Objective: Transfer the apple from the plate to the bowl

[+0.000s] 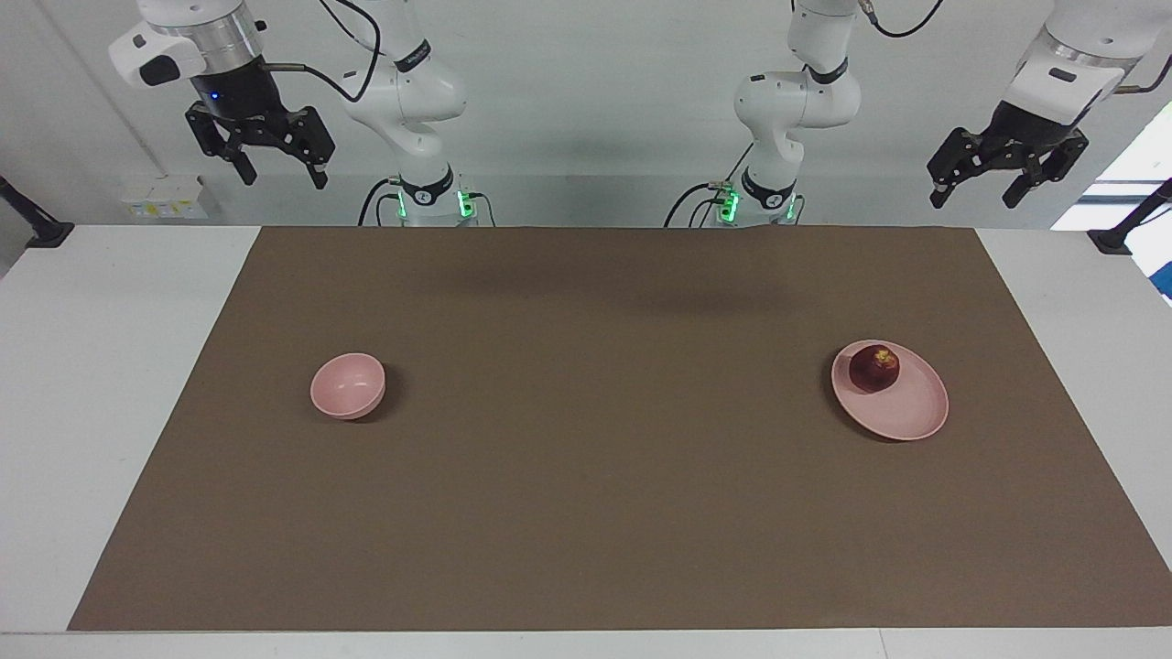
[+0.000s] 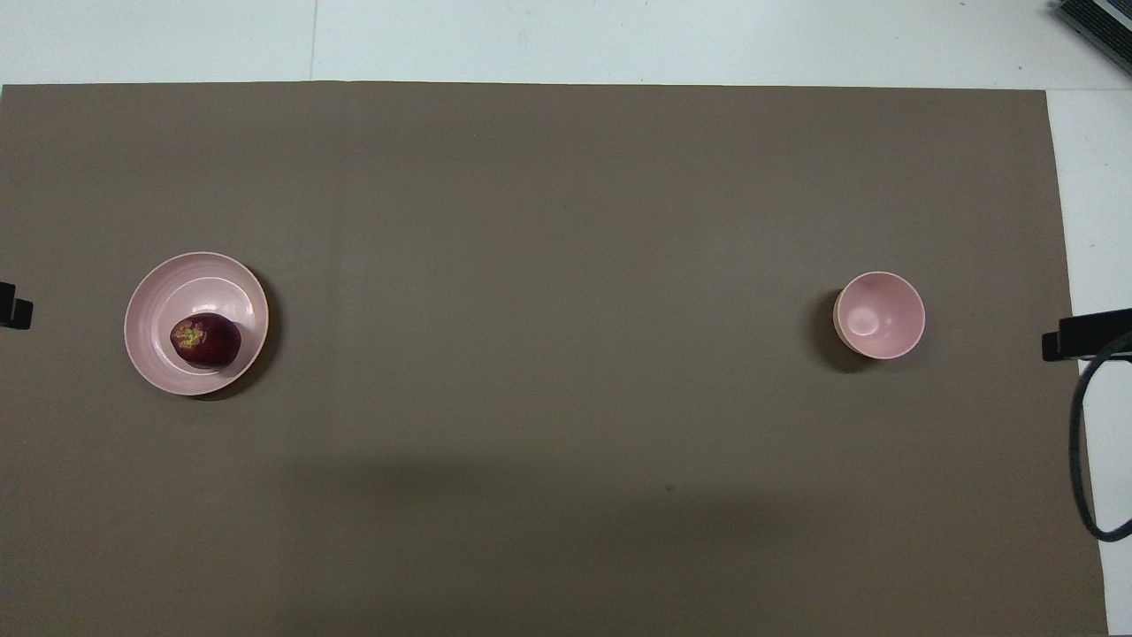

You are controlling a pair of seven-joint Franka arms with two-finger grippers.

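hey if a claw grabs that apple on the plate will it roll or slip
Probably somewhat. The apple is round and looks smooth, so a push would likely roll it. The plate has only a low rim, so it may not stop it. It looks firm, likely holding shape.

Lab setting, a robotics test bench by the look of it. Two white arms [image 1: 412,101] stood bolted at one edge of a white table [image 1: 110,366], green status lights glowing at their bases [image 1: 462,203], black cables [image 1: 366,55] looping off the joints. A plain brown mat [image 1: 604,476] covered most of the tabletop as a work surface. Bare pale walls all round, a wall socket block [image 1: 165,197] low down, black clamp mounts [image 1: 41,229] at the table edges (camera or light stands, could not tell which). Nothing domestic about the room.
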